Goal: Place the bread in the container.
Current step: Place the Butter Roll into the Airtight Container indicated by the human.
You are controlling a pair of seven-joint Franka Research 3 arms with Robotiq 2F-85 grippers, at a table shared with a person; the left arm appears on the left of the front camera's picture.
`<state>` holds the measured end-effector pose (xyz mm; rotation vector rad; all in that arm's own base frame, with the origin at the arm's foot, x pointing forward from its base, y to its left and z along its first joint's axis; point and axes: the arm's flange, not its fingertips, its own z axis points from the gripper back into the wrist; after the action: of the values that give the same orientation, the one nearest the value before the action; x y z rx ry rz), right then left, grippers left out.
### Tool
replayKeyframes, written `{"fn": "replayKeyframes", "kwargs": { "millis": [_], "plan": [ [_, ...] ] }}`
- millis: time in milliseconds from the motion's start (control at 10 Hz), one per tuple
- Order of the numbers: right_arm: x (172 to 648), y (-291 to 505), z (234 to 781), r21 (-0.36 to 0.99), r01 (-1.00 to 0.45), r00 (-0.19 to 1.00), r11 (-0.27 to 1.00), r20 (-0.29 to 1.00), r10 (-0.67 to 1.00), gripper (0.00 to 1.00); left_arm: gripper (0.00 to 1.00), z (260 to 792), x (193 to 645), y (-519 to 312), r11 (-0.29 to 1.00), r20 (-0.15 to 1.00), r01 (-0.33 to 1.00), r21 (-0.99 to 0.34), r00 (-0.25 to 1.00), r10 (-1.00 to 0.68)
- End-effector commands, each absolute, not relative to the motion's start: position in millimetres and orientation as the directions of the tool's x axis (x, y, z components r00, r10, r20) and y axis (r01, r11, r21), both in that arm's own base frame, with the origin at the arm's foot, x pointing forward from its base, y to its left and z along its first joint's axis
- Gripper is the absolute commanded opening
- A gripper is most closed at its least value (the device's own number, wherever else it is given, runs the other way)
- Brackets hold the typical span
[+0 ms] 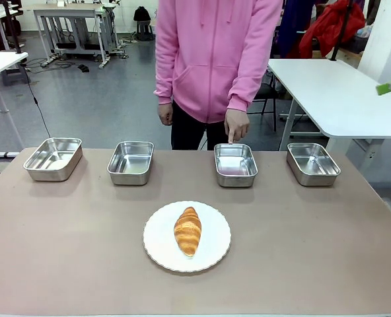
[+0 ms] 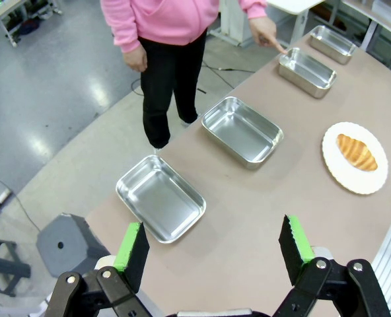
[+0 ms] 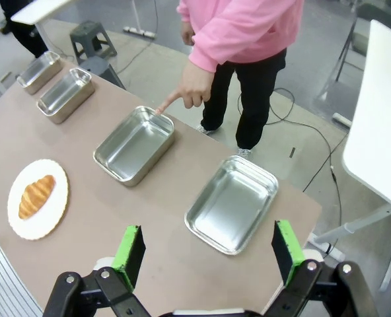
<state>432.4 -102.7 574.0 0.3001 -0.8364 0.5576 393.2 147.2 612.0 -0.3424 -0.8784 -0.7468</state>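
In the front view the croissant [image 1: 187, 230] lies on a round white plate [image 1: 157, 244] at lower centre of the frame, on the brown surface [image 1: 63, 251], its long axis running roughly up and down the picture. Above it, four steel trays stand in a row across the middle of the frame, all empty: one at far left [image 1: 53, 158], one left of centre [image 1: 131, 162], one right of centre [image 1: 235, 164] and one at far right [image 1: 312, 163]. A person in a pink hoodie stands at top centre, and the person's hand [image 1: 236, 125] points a finger down at the far rim of the tray right of centre; whether the fingertip touches the rim cannot be told. The croissant is well apart from every tray. In the left wrist view the left hand [image 2: 213, 246] sits at the bottom of the frame, fingers spread wide with nothing between them, above the surface near the tray at lower left; the croissant on its plate shows at the right edge, and the pointed-at tray at upper right. In the right wrist view the right hand [image 3: 205, 249] is at the bottom of the frame, likewise wide apart and empty, with a tray just above it at centre right, the pointed-at tray at centre and the croissant at the left edge.
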Motion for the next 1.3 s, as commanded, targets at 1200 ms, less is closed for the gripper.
{"fn": "replayKeyframes", "kwargs": {
  "millis": [1200],
  "plan": [
    [427.8,269.2,447.0,0.138,-0.118,0.901,0.983,0.432,0.048,1.00,1.00,613.0,392.2,146.4,0.696,0.799,0.718,0.027,0.403,-0.447]
  ]
}}
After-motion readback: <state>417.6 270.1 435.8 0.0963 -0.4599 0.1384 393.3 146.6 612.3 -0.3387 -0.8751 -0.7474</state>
